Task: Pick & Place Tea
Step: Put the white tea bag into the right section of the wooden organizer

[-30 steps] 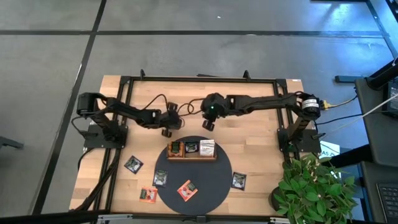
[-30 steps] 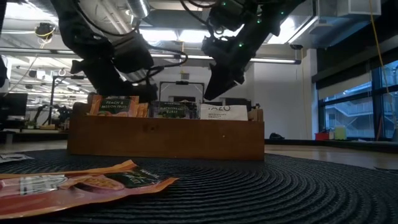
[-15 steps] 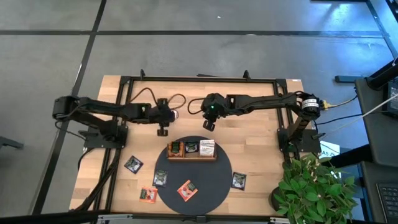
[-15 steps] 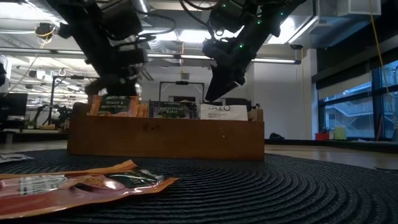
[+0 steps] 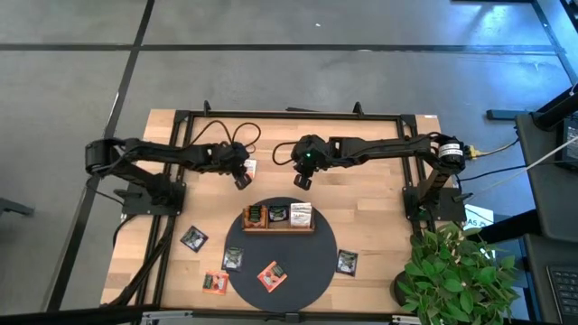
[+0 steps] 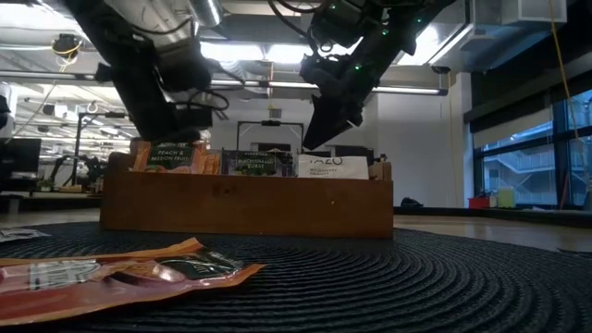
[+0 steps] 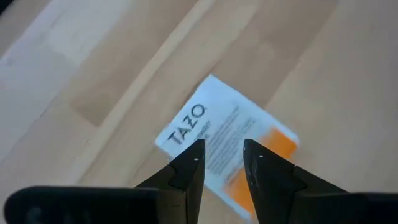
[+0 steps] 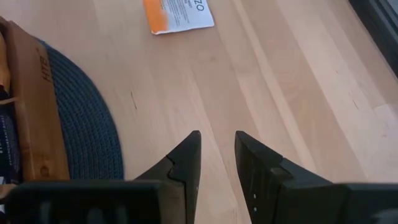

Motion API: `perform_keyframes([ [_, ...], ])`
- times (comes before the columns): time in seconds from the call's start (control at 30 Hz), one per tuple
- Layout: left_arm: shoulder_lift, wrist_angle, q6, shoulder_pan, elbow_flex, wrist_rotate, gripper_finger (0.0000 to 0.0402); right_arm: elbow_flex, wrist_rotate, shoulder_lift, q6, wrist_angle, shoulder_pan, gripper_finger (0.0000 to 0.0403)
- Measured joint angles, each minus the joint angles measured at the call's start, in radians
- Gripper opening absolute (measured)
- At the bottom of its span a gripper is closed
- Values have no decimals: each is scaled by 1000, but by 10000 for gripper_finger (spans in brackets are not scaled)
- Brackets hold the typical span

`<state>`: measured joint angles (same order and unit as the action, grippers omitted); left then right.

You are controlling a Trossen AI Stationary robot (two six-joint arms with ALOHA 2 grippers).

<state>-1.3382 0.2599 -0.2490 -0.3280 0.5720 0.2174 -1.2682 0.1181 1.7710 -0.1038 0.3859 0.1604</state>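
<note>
1. Overhead, the left gripper (image 5: 242,178) hangs above a white sachet with an orange mark (image 7: 227,158) lying flat on the bare wooden table (image 5: 370,199), behind the round dark mat (image 5: 312,262); its two dark fingers (image 7: 186,171) stand slightly apart, nothing between them.
2. Meanwhile the right gripper (image 5: 302,178) hovers over bare wood just behind the mat, its fingers (image 8: 185,163) parted by a narrow gap and holding nothing.
3. Centre stage, the wooden tray (image 5: 280,227) sits on the mat with sachets upright in all three compartments: an orange-red one (image 6: 168,157) on the left-arm side, a black one (image 6: 250,165) in the middle, a white one (image 6: 333,167) on the right-arm side.
4. Loose tea dots the front of the scene: a black sachet (image 5: 193,238) on the wood by the left arm's side, another (image 5: 233,258) at the mat's edge, an orange-red sachet (image 5: 215,283) on the wood beside the mat, a second orange-red one (image 5: 271,275) on the mat, and a black sachet (image 5: 347,263) on the wood near a potted plant (image 5: 456,271).
</note>
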Motion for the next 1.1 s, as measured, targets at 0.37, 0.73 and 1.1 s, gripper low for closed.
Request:
perform_keyframes([
  [0.37, -185, -89, -39, -22, 6, -19, 110, 0, 0, 0, 3, 1, 0, 101],
  [0.73, -216, -225, 461, -22, 1, -30, 108, 0, -68, 5, -192, -15, 0, 101],
  [1.1, -223, -313, 461, -22, -1, -84, 107, 1, -74, 133, -281, -199, 27, 101],
])
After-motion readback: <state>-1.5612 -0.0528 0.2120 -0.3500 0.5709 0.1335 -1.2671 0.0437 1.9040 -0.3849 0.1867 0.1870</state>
